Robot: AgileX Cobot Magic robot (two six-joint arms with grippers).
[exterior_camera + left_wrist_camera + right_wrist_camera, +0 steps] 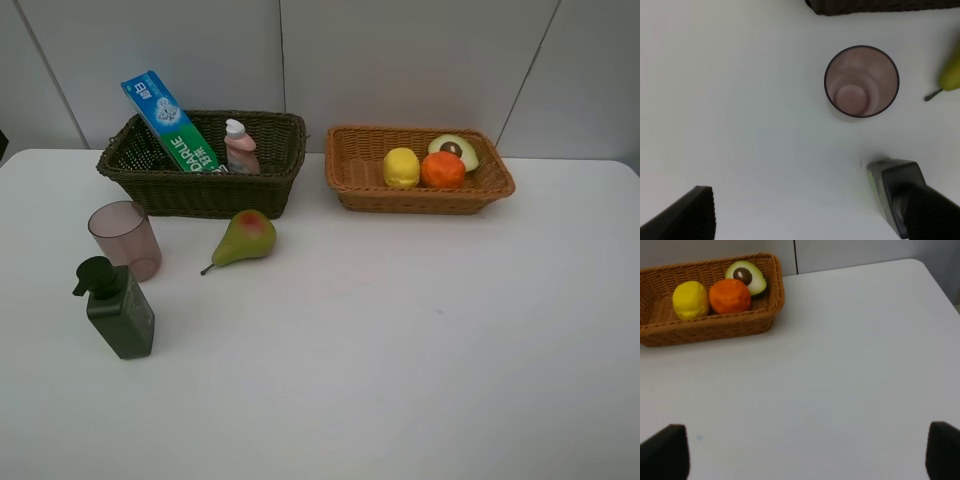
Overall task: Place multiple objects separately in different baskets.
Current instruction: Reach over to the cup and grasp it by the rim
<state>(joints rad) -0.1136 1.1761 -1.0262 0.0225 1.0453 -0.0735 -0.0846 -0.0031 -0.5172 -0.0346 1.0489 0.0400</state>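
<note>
From the high camera, the dark olive wicker basket [205,165] sits at the table's [400,350] far edge, left of middle. It holds the Darlie toothpaste box [170,120], leaning on the rim, and the small pink bottle [240,148]. The orange-tan basket [420,190] beside it holds the lemon [401,167], orange [442,169] and avocado half [455,150], so the sorting looks like toiletries against fruit. Outside both, the pear [245,238] lies just before the dark basket, with the translucent pink cup [125,238] and the dark green pump bottle [118,308] near the left edge. Neither arm shows here. The left wrist view looks down into the upright cup; the left gripper [815,222] hangs above it, spread wide and empty, with both fingertips [692,215] showing. In the right wrist view the right gripper [802,452] gapes over bare table, holding nothing.
</note>
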